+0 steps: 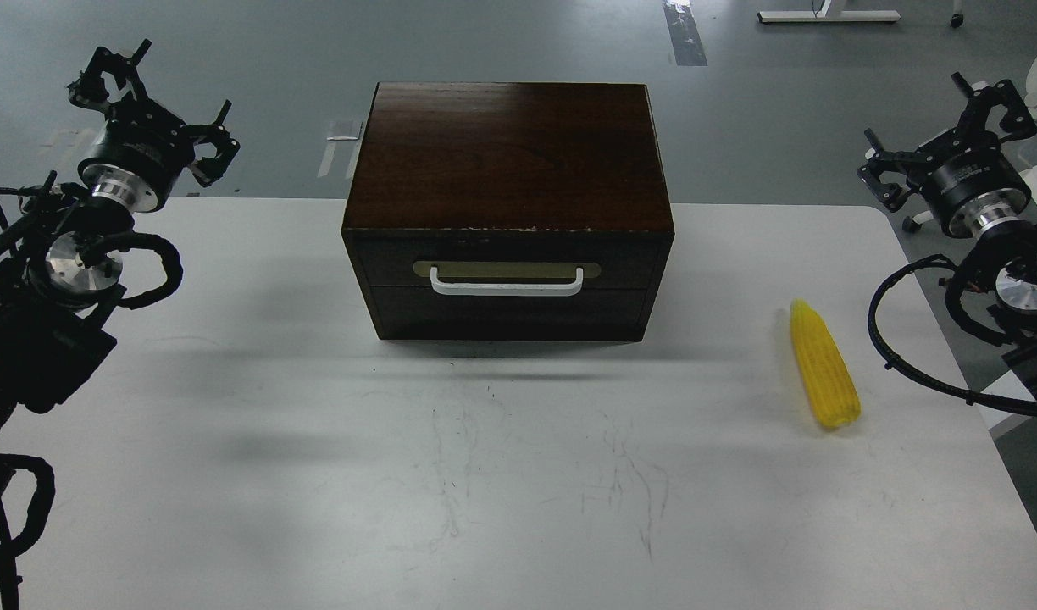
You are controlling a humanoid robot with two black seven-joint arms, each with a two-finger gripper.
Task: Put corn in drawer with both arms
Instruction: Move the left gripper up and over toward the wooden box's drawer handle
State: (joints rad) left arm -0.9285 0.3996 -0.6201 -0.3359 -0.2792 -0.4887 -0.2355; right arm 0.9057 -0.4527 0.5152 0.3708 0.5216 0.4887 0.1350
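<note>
A bright yellow corn [823, 366] lies on the white table [315, 474] at the right, its narrow tip pointing away from me. The dark brown wooden cabinet stands at the table's back middle; its drawer [508, 284] is pushed in, with a white bar handle [507, 282] on a beige plate facing me. My left gripper [150, 110] hangs at the far left, open, holding nothing, far from the cabinet. My right gripper [949, 140] is raised at the far right, open and empty, above and to the right of the corn.
The table's right edge [951, 339] runs close beside the corn. Grey floor lies beyond the table, with tape marks [686, 34] and a chair base [917, 222] at the right. Black cables [900, 356] loop from my right arm over the table's edge.
</note>
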